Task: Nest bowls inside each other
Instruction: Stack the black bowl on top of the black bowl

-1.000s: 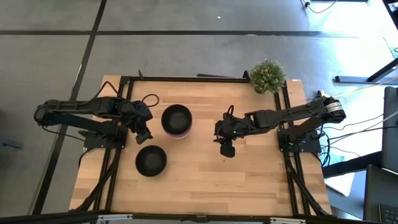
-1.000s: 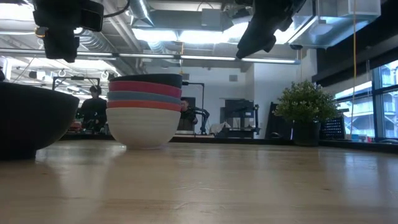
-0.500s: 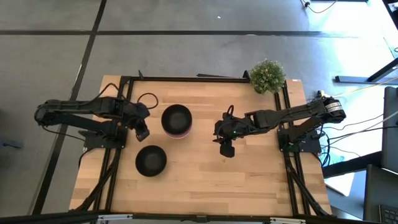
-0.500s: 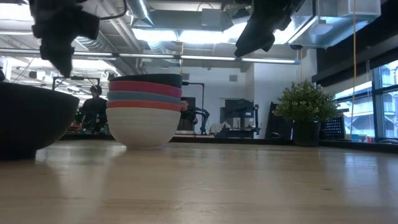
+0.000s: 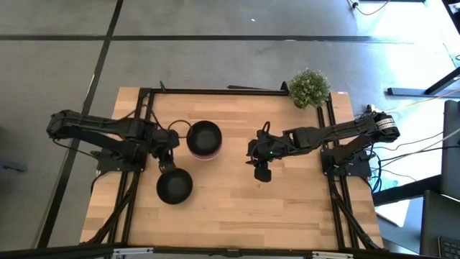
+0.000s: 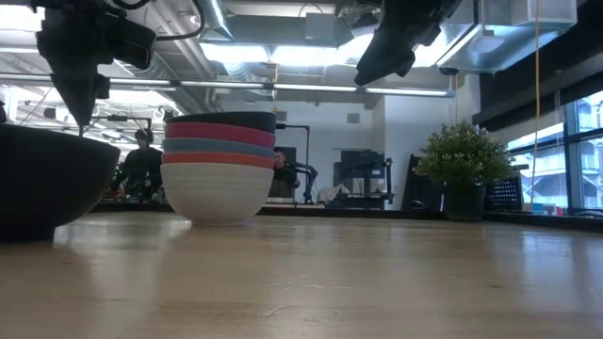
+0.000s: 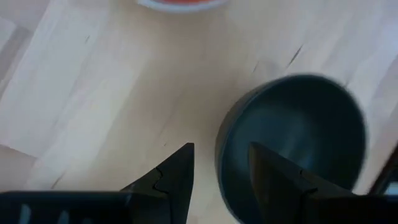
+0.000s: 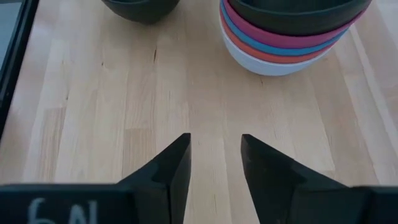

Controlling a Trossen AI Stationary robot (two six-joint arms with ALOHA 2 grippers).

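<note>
A stack of nested bowls (image 5: 204, 138) stands on the table left of centre, white at the bottom, then red, blue and pink, with a black one on top (image 6: 219, 165); it also shows in the right wrist view (image 8: 292, 31). A loose black bowl (image 5: 175, 185) stands on its base nearer the front edge (image 7: 292, 143). My left gripper (image 5: 167, 161) is open and points down just over that bowl's far rim (image 7: 221, 165), one finger to each side of the rim. My right gripper (image 5: 261, 170) is open and empty, held above the table right of the stack (image 8: 214, 155).
A small green potted plant (image 5: 309, 88) stands at the table's far right corner. Bare wood lies between the bowls and the right gripper and along the front. In the low view a person (image 6: 141, 165) shows far off in the room behind.
My left gripper has gone toward the table's near edge and down, from beside the stack to just over the loose black bowl's far rim. The bowls have not moved.
</note>
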